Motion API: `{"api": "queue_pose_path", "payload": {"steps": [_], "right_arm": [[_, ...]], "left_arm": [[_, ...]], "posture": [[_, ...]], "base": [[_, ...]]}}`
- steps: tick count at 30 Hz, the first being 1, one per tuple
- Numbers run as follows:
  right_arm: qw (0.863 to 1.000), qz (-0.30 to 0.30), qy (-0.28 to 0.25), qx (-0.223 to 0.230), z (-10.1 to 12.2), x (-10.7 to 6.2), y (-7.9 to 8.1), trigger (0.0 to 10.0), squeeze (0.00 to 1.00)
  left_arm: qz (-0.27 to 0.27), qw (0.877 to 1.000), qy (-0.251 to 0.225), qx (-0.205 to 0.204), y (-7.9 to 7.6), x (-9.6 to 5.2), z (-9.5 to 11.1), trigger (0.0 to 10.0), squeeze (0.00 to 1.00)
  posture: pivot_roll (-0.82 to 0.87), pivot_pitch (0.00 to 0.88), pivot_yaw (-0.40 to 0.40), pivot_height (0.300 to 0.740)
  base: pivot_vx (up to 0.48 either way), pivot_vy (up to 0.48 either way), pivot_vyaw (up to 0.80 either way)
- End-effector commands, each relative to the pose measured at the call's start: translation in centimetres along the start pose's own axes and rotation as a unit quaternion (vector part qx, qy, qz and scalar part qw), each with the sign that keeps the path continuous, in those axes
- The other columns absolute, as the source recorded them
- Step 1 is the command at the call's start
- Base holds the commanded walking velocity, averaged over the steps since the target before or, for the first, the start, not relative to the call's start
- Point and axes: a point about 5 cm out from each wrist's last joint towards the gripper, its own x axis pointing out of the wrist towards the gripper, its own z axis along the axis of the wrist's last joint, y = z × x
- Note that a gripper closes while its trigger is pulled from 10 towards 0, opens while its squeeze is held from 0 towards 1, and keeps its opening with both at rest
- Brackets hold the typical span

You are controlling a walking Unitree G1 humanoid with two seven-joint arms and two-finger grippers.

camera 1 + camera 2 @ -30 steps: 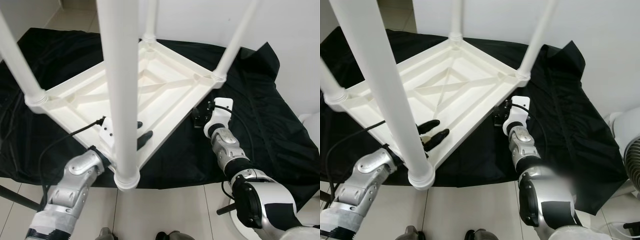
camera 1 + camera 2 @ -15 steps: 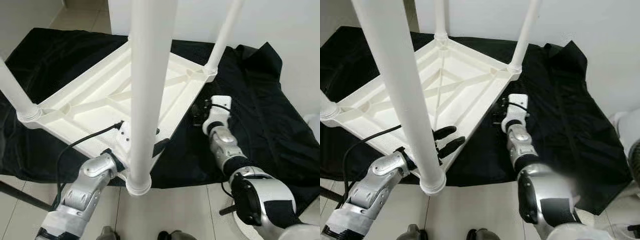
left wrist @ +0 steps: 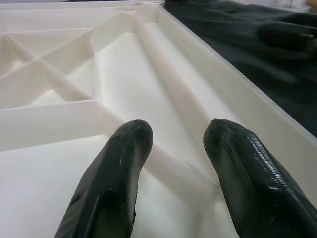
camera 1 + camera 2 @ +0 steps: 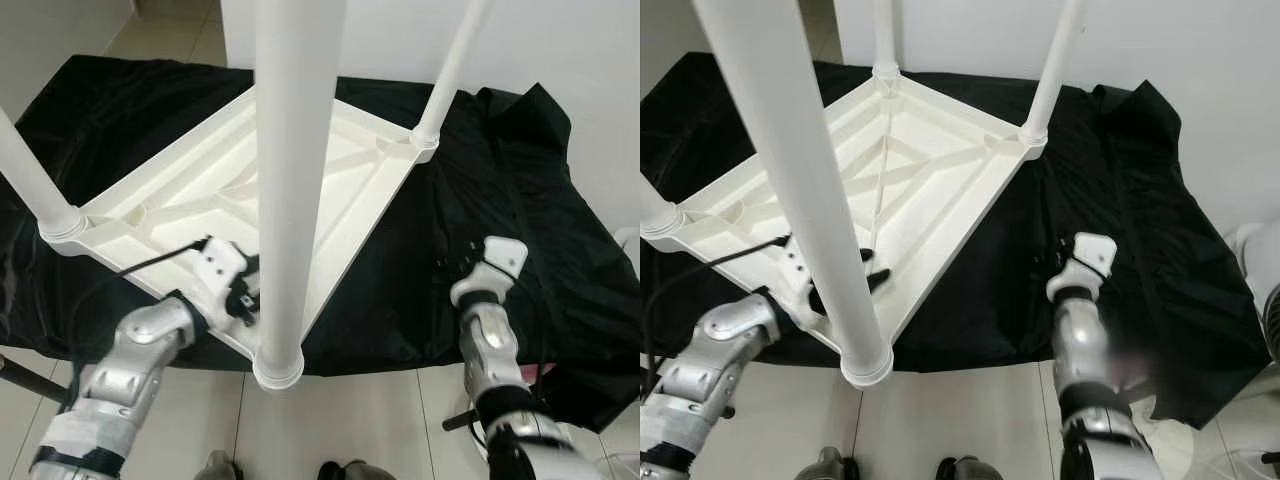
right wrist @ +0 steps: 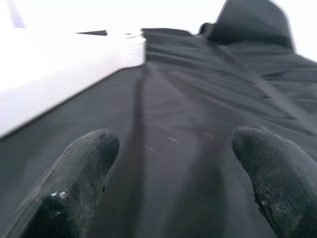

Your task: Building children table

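Note:
The white children's table point(image 4: 330, 170) lies upside down on a black cloth point(image 4: 500, 180), its legs pointing up. The near leg point(image 4: 290, 150) rises right in front of me. My left gripper point(image 4: 872, 280) is at the near corner beside that leg. Its fingers point(image 3: 119, 163) are open above a rib of the table's underside point(image 3: 74, 114), with nothing between them. My right gripper point(image 4: 1050, 262) hovers over the cloth, well to the right of the table's edge. It is wide open point(image 5: 173, 148) and empty.
The cloth covers a low platform whose front edge point(image 4: 400, 360) meets tiled floor point(image 4: 350, 420). A white wall stands behind. A white rounded object point(image 4: 1260, 260) sits at the far right. Bare cloth lies to the right of the table.
My right gripper has pulled away from the table's right edge, toward me and to the right. My left gripper has drawn back a little at the near corner.

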Motion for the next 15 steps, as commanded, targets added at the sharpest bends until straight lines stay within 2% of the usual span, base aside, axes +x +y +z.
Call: {"api": "queue_pose_path", "payload": {"steps": [1,6,15], "right_arm": [[1.000,-0.009,-0.011,0.001,0.5,-0.2,-0.8,10.0,0.00],[1.000,-0.001,-0.008,-0.008,0.5,-1.2,-1.3,10.0,0.00],[1.000,0.006,0.007,-0.017,0.4,-2.3,-2.1,10.0,0.00]], "left_arm": [[-0.003,1.000,0.004,0.002,0.2,-0.1,-0.1,10.0,0.00],[0.012,1.000,0.012,0.011,1.5,-1.1,-0.1,10.0,0.00],[0.003,0.999,0.032,0.030,1.4,-1.6,-1.0,10.0,0.00]], "posture": [[0.02,0.121,-0.055,0.740],[0.01,0.121,-0.060,0.740],[0.02,0.116,-0.065,0.740]], "base": [[0.000,0.000,0.00],[0.000,0.000,0.00],[0.000,0.000,0.00]]}}
